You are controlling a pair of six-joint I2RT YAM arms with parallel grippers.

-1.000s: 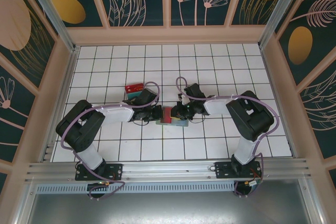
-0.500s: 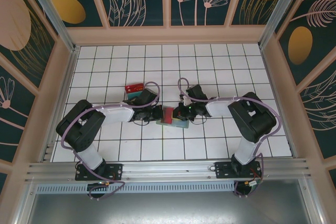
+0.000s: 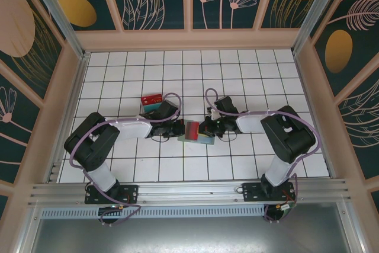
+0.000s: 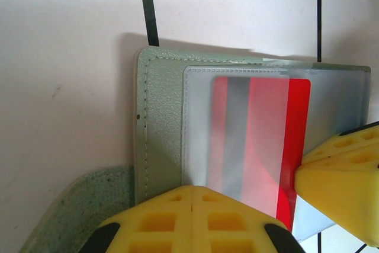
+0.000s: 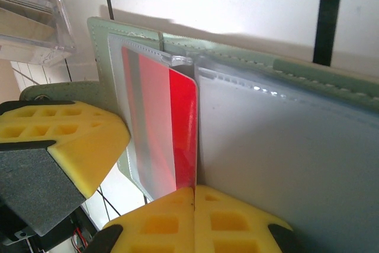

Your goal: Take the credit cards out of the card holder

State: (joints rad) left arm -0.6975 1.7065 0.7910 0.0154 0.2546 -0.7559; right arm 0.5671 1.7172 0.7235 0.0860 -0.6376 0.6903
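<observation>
1. Both sets of jaws have clenched in the last second. The left gripper [image 4: 192, 199] pins the edge of the flat grey-green folding card holder [image 4: 160, 122], and the right gripper [image 5: 194, 198] pinches the red plastic credit card [image 4: 260, 134].
2. Most of the card sits in its clear sleeve [image 4: 198, 128] on the white tiled counter [image 3: 237, 75], so the pull looks barely started.
3. A clear tray [image 3: 152, 99] of coloured cards sits near the left arm. Sleeve friction looks like the only obstacle.
</observation>
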